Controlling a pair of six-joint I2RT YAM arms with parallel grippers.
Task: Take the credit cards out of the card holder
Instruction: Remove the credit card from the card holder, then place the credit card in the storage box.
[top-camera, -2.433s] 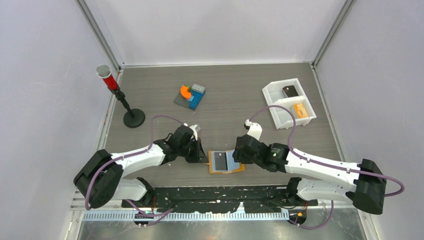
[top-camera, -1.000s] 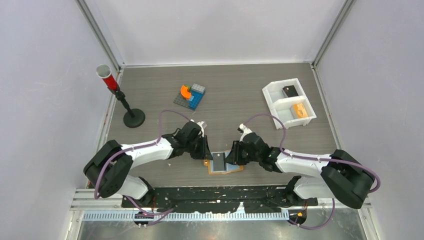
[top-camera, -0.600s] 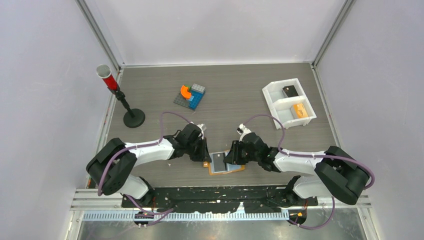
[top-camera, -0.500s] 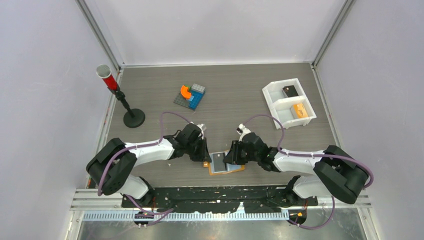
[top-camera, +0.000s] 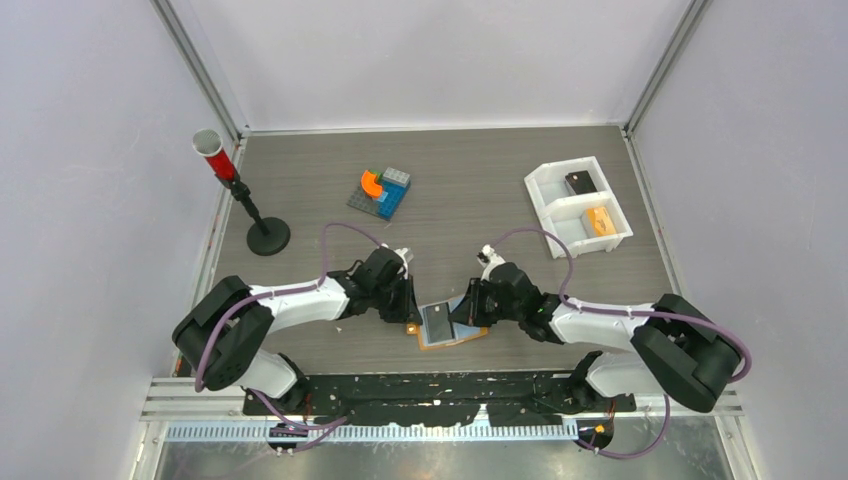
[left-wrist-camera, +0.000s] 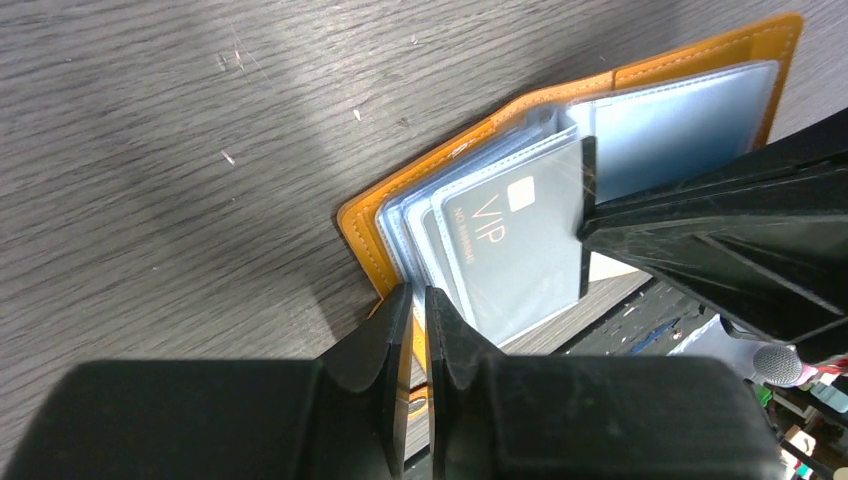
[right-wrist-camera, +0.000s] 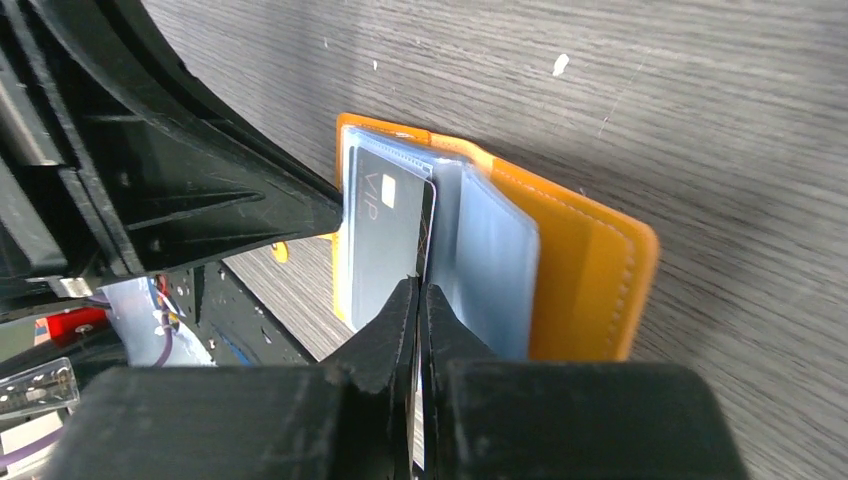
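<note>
The card holder (top-camera: 455, 338) lies open near the table's front edge, tan-orange with pale blue clear sleeves (right-wrist-camera: 497, 270). My left gripper (left-wrist-camera: 418, 300) is shut on the card holder's (left-wrist-camera: 690, 60) left edge by the snap tab. A dark grey credit card (left-wrist-camera: 515, 250) marked VIP sticks partly out of a sleeve. My right gripper (right-wrist-camera: 420, 288) is shut on the right edge of this credit card (right-wrist-camera: 385, 235), with the card holder's (right-wrist-camera: 590, 285) orange cover just to its right. In the top view the left gripper (top-camera: 408, 318) and the right gripper (top-camera: 462, 318) face each other across the holder.
A white two-compartment tray (top-camera: 553, 215) stands at the back right with a dark flat piece (top-camera: 578, 182) and a small orange block (top-camera: 599, 221) in it. A pile of toy bricks (top-camera: 381, 192) sits mid-back. A red cup on a black stand (top-camera: 240, 195) is at the left.
The right gripper's jaws have closed on the card's edge and that arm has shifted down and slightly left. The left gripper keeps its hold on the holder.
</note>
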